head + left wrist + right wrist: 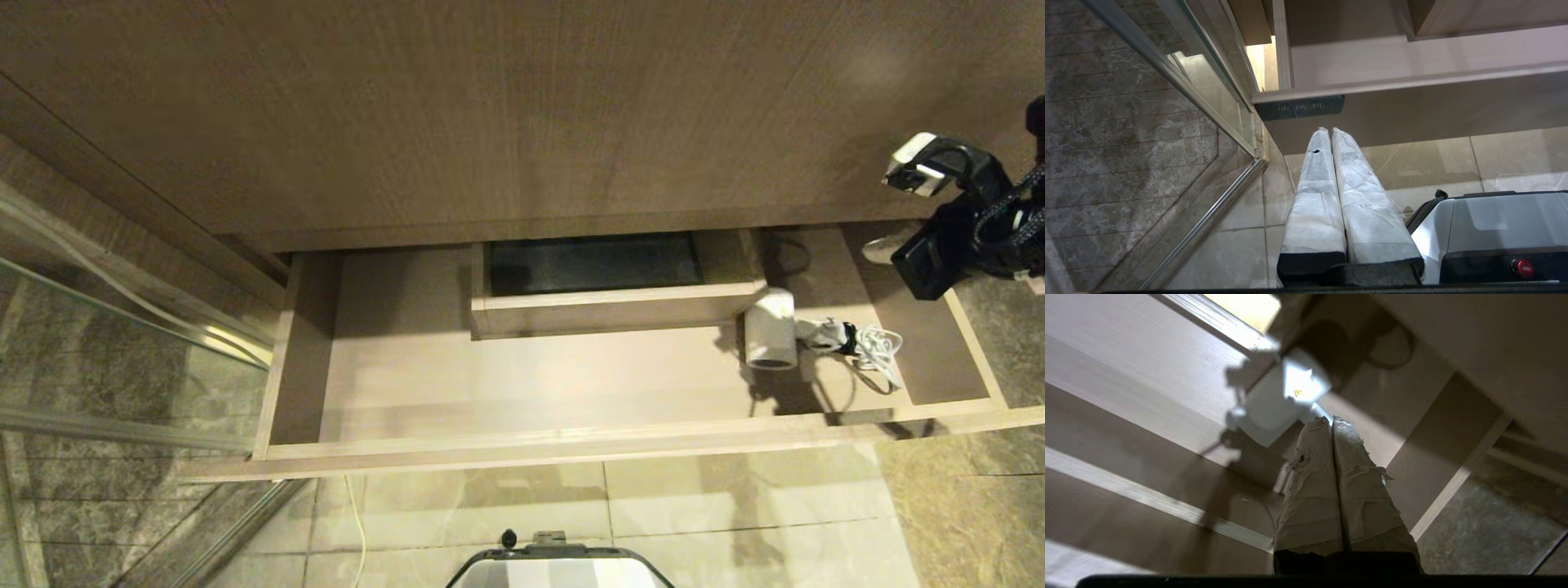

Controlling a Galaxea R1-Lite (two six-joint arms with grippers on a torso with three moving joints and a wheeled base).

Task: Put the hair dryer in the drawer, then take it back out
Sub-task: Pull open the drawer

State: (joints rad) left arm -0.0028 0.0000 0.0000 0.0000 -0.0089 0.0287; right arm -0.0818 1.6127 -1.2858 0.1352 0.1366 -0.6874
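- Lying in the wide shallow light-brown wood-grain drawer (408, 367) was the white smooth-barrelled hair dryer (771, 329), at the right side, just beside the right end of the boxed rectangular cut-out (596, 265) at the far wall, barrel mouth toward the near edge.
- Grey-white cord with plug (873, 349) was bunched just right of the barrel, on the drawer floor.
- Right gripper (1332, 420): padded fingers pressed together, clamped on nothing; it hovered above the drawer's right end, dryer below and ahead of its tips, apart from it.
- Left gripper (1329, 131): fingers together, empty, parked low at the near left, in front of the drawer's front panel, over the beige tiled floor (1453, 163).
- Judgement: the put-in half looked done; take-out was next.
- To do it well: spread the fingers before descending, come down over the barrel or the short handle, not the cord.
- Grip across the barrel's middle; smooth round plastic could slip or roll.
- Lift straight up, clear the cut-out wall and the near drawer front, watch the trailing cord for snags.
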